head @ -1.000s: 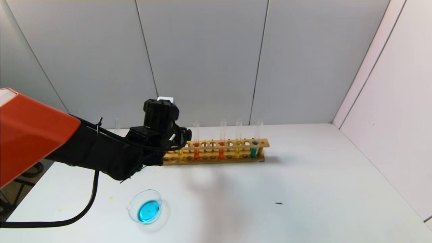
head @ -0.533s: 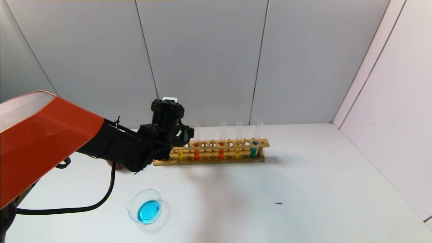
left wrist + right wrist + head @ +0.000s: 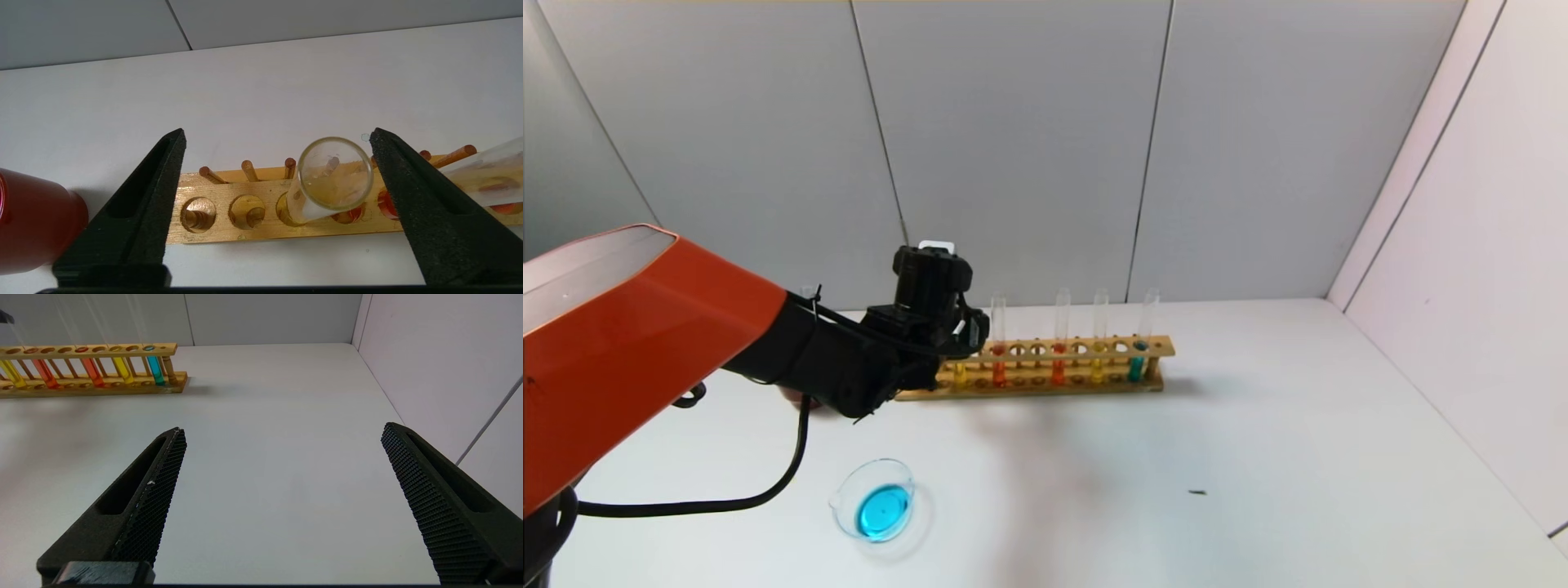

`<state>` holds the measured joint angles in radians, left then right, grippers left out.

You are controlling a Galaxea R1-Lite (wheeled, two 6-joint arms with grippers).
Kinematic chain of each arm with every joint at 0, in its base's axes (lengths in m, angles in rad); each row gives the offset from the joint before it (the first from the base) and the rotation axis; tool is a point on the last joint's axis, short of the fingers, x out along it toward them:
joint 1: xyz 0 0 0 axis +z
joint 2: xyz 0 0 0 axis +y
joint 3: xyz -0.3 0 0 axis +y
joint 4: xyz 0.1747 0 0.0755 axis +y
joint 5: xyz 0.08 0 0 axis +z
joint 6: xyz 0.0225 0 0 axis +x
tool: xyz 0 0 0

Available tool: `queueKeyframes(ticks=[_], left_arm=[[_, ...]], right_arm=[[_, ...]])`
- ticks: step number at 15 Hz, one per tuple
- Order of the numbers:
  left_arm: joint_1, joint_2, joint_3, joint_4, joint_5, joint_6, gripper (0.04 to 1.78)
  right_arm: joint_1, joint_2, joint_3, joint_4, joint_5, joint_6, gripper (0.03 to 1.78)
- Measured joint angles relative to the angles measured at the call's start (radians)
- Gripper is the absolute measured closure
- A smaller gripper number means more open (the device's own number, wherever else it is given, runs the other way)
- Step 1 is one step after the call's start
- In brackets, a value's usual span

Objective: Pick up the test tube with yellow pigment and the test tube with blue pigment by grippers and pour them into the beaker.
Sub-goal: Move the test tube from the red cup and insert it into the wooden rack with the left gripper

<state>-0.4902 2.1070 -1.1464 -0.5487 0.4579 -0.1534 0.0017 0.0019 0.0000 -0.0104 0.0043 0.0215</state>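
Left pincer [image 3: 278,141] spread wide around the mouth of the test tube with yellow pigment [image 3: 333,179], not touching it; tube stands in the wooden rack [image 3: 1045,363], centre of the head view. Beaker [image 3: 876,508] lower left on the counter [image 3: 1258,457]. Right pincer [image 3: 282,433] spread, empty

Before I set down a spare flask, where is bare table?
Free: the wide stretch right of the beaker and in front of the wooden rack, out to the side wall. Crowded: the rack's left end, where the left gripper straddles a tube beside the red cup.
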Motion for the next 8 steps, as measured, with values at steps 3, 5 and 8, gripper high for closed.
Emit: queueKeyframes(ticks=[3, 5, 8], left_arm=[[-0.002, 0.0, 0.01, -0.004, 0.0, 0.0, 0.69], [-0.003, 0.0, 0.013, -0.005, 0.001, 0.0, 1.08], [-0.005, 0.0, 0.013, -0.007, -0.001, -0.001, 1.48]], right_arm=[[-0.001, 0.0, 0.0, 0.0, 0.0, 0.0, 0.07], [0.0, 0.0, 0.0, 0.0, 0.0, 0.0, 0.07], [0.0, 0.0, 0.0, 0.0, 0.0, 0.0, 0.07]])
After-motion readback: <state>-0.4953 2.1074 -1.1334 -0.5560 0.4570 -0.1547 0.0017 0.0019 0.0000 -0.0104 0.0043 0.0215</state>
